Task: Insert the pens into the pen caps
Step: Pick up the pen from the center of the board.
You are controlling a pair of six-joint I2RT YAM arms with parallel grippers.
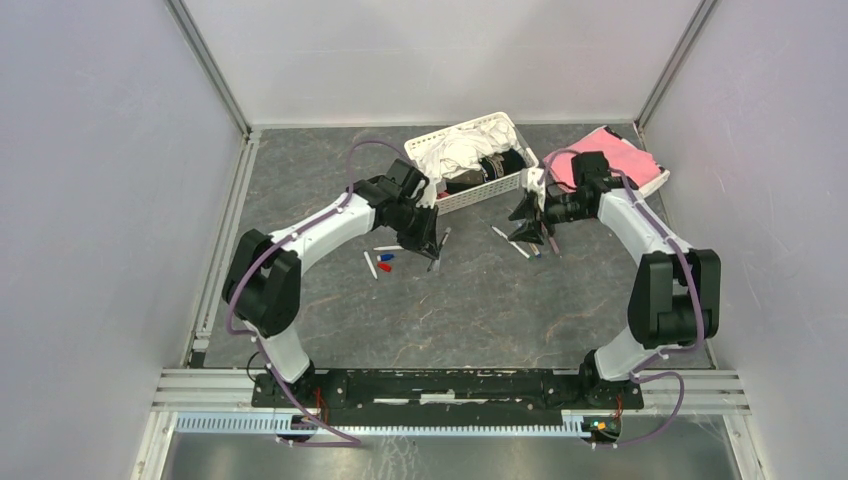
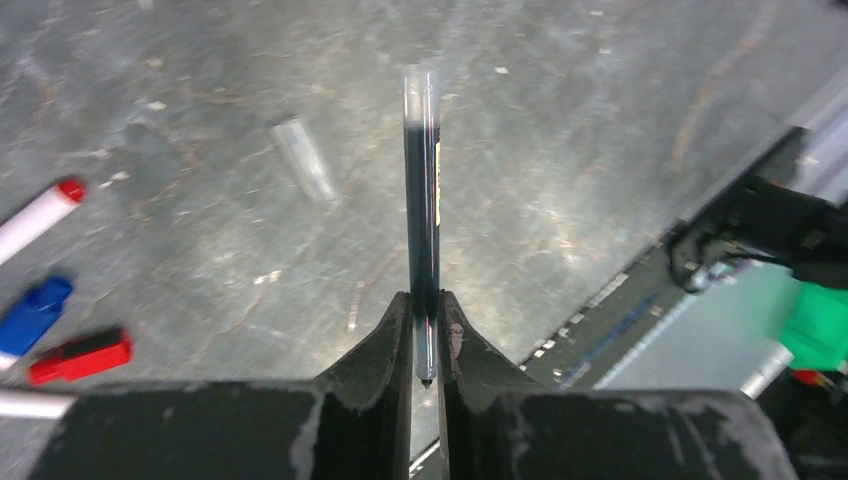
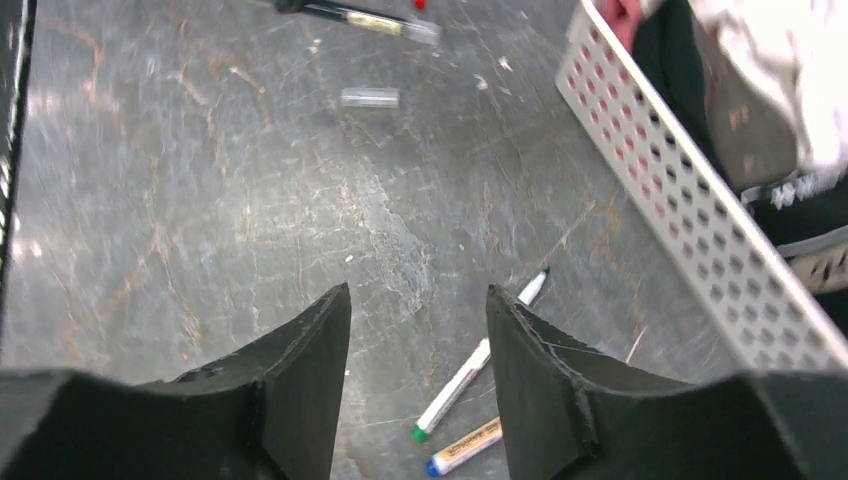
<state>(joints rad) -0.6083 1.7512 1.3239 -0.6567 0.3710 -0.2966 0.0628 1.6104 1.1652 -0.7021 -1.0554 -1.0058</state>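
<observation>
Left hand [image 2: 425, 335] clamped a dark pen [image 2: 421, 190], frame centre. Right hand [image 3: 418, 340] spread open over tabletop [image 3: 180, 200]; two pens [image 3: 462, 382] lay lower centre, basket [image 3: 660, 180] upper right.

Your left arm: elbow out left, reaching inward.
Your left gripper [image 2: 426, 300]: pinched on the dark pen [image 2: 422, 180].
Your right gripper [image 3: 418, 300]: pointing mostly sideways, to the left, jaws apart.

Left arm [image 1: 320, 225] and right arm [image 1: 640, 225]: white shells, black joint housings. Strung with purple cables [image 1: 372, 143] clipped along the links. Fitted with black wedge-shaped fingers [image 2: 375, 370], scuffed grey at the edges. Bolted to black base rail [image 1: 430, 388], lower centre.
</observation>
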